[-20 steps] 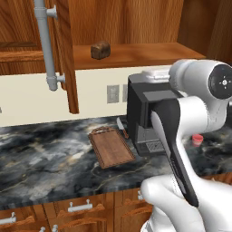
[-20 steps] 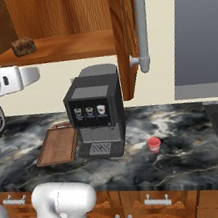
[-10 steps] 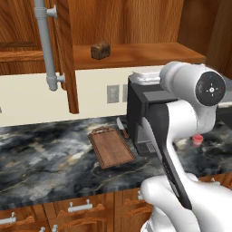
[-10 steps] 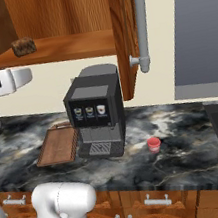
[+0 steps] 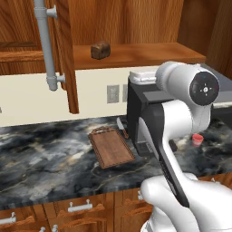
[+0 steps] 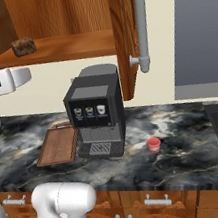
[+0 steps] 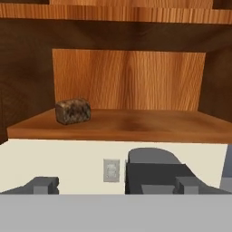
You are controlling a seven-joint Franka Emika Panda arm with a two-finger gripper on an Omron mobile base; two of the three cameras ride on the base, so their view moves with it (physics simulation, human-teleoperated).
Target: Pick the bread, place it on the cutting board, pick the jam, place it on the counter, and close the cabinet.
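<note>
Step in hand: reaching for bread (image 7: 73,111), sitting on cabinet shelf (image 7: 136,124), up and left of fingers (image 7: 41,185). Fingers spread apart, gripping nothing. Cutting board (image 5: 111,147) lying on tabletop (image 5: 41,158) well below. Next move, judged: advancing and rising toward loaf

The brown wooden shelf (image 5: 136,53) inside the open cabinet (image 5: 63,54) carries the bread (image 5: 100,50), a small dark loaf standing toward the shelf's left part in the hand view, near the front edge. Below, the dark marble counter (image 5: 41,158) carries the cutting board (image 5: 111,147), lying flat with its handle toward the wall. A knife (image 5: 121,128) lies just beside the board's far corner. The black coffee machine (image 6: 96,118) stands just beside the board. The jam (image 6: 154,144), a small red jar, sits on the counter near the machine's other side.
</note>
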